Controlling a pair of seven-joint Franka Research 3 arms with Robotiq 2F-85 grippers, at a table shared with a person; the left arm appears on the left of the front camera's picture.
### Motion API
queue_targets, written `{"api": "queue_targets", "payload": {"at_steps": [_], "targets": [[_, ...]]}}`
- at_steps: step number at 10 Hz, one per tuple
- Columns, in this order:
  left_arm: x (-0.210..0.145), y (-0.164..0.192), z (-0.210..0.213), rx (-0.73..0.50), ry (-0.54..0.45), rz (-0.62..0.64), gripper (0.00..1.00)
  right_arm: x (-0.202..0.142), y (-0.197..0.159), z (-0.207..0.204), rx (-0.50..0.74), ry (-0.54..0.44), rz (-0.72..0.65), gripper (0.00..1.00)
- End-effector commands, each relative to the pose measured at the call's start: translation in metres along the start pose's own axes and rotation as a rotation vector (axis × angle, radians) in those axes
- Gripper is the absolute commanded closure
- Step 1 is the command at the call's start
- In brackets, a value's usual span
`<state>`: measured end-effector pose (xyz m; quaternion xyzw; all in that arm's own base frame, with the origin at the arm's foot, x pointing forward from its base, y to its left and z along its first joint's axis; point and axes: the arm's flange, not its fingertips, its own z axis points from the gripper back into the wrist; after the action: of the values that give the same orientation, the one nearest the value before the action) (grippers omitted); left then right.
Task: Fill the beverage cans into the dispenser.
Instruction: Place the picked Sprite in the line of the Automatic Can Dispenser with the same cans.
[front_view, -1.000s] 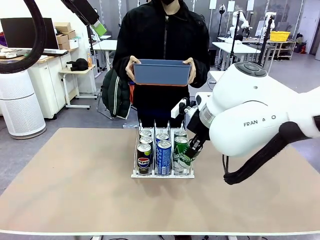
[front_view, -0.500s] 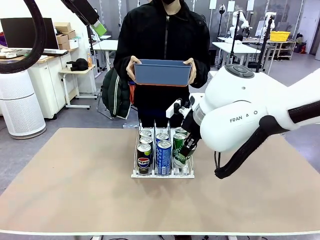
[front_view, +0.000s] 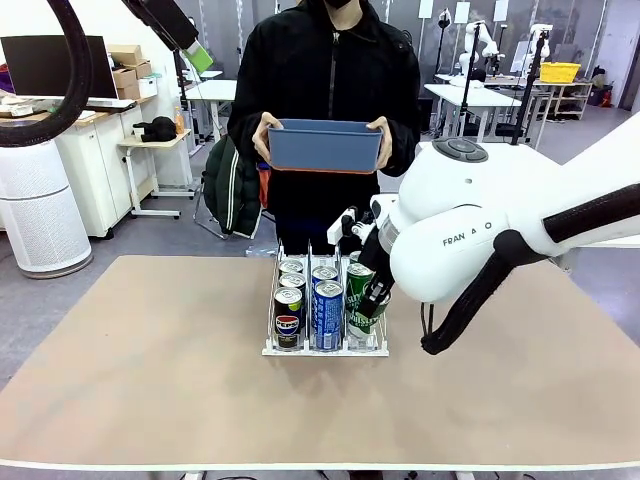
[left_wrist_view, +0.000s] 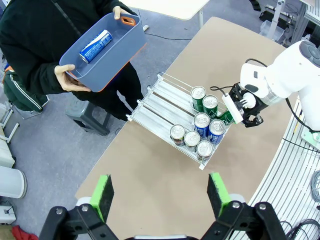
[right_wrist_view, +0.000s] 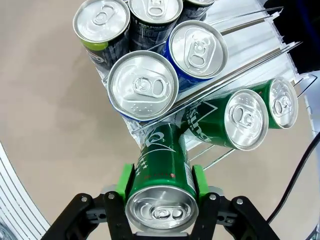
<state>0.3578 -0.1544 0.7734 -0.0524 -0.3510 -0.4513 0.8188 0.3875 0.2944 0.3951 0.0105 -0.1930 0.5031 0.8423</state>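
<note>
The dispenser (front_view: 268, 349) stands mid-table with several beverage cans in its three lanes: dark Pepsi ones (front_view: 288, 318) on the left, blue ones (front_view: 327, 314) in the middle, green ones on the right. My right gripper (right_wrist_view: 161, 192) is shut on a green can (right_wrist_view: 161, 170), held tilted at the front of the right lane (front_view: 361, 313), its base touching the rack's wire front. Two more green cans (right_wrist_view: 245, 120) stand behind it. My left gripper (left_wrist_view: 160, 195) hangs open high above the table, nothing between its green pads (left_wrist_view: 102, 195).
A person at the far side holds a blue bin (front_view: 325, 145) at chest height with a blue can (left_wrist_view: 96, 45) lying in it. The rear of the dispenser's lanes (left_wrist_view: 162, 97) is bare. The tan table (front_view: 130, 360) is open to the left and right of the rack.
My right arm has swung left and inward, bringing the green can closer against the front of the right lane. The left gripper and the person's bin have not moved.
</note>
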Motion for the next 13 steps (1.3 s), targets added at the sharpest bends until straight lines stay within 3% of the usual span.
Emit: {"api": "queue_targets", "payload": {"at_steps": [1, 2, 6, 13], "targets": [[-0.001, 0.000, -0.001, -0.012, -0.004, 0.000, 0.00, 0.010, -0.013, 0.000, 0.016, 0.030, 0.024, 0.42], [-0.001, 0.000, -0.001, -0.012, -0.004, 0.000, 0.00, 0.010, -0.013, -0.004, 0.038, 0.047, 0.022, 0.42], [-0.001, 0.000, -0.001, -0.012, -0.004, 0.000, 0.00, 0.010, -0.017, -0.013, 0.070, 0.071, 0.021, 0.03], [-0.001, 0.000, -0.001, -0.012, -0.004, 0.000, 0.00, 0.012, -0.020, 0.049, 0.070, 0.011, -0.066, 0.00]]}}
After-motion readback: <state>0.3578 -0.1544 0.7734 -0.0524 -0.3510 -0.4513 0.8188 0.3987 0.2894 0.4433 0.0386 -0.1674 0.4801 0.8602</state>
